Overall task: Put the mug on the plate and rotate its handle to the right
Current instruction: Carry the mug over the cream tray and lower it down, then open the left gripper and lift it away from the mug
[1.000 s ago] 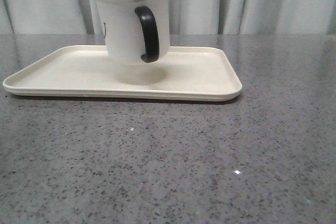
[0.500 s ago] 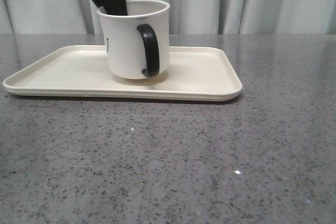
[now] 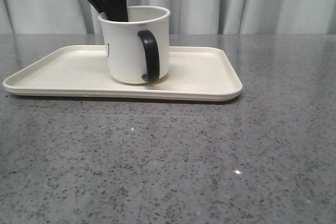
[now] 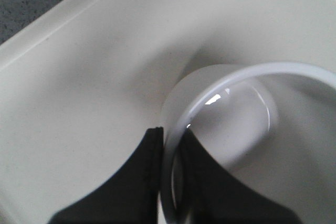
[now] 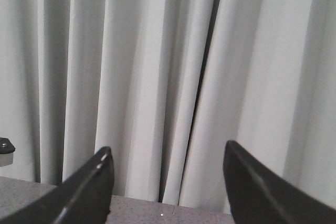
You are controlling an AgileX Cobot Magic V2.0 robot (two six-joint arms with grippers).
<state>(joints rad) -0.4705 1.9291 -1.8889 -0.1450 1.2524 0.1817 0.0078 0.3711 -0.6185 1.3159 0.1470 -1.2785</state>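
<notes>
One gripper [image 4: 169, 182] pinches mug [image 3: 135, 45] rim from above.

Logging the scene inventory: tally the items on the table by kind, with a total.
Mug, white with a black handle, gripped at the rim by the left gripper: 1
Plate, a cream rectangular tray with the mug standing on it: 1
Total: 2
</notes>
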